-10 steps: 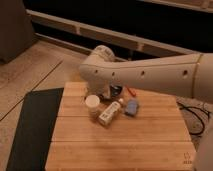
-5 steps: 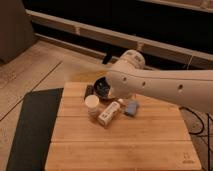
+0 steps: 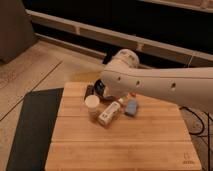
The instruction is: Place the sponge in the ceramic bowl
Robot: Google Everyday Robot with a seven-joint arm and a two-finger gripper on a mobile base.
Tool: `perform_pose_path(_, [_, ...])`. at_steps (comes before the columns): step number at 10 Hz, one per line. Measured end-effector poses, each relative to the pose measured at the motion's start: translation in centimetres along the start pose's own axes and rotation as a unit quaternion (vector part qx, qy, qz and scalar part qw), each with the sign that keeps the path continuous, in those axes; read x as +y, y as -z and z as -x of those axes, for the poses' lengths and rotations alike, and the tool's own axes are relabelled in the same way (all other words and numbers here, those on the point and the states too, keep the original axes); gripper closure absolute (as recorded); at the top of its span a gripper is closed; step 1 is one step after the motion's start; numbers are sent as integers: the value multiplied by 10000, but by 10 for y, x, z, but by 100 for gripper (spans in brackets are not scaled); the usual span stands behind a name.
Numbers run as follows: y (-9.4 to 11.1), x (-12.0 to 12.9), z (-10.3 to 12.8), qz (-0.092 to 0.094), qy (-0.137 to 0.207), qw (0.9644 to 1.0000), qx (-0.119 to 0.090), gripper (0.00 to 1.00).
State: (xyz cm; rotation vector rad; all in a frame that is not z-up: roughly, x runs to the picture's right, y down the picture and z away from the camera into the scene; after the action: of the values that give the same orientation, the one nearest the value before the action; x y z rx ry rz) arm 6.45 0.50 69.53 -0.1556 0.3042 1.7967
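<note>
- Sponge [image 3: 131, 106]: a small, soft, light-blue rectangular block lying flat on the board right of centre, with nothing gripping it.
- A white rectangular bottle [image 3: 110, 113] lies tipped on its side just left of the sponge.
- A cream-white round cup [image 3: 91, 103] stands upright beside the bottle's left end.
- The ceramic bowl [image 3: 93, 90], dark, glossy and round, sits just behind the cup at the board's rear left, mostly covered by the arm.
- The wooden board [image 3: 125, 142] is made of pale, grained planks, and a dark matte mat [image 3: 30, 125] lies to its left.
- The arm [image 3: 155, 85], a smooth white rounded shell, reaches in from the right over the board's rear.
- The gripper is hidden behind the arm's rounded end, near the bowl, with its jaws apart.
</note>
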Motion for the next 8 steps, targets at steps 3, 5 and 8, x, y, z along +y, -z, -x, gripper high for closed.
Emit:
perform_pose_path(3, [-39, -66, 48, 59, -865, 9959, -262, 35])
perform_pose_path(5, [-69, -75, 50, 218, -1079, 9938, -139, 35])
perform_pose_path(8, [-120, -68, 38, 426, -1086, 9926, 333, 35])
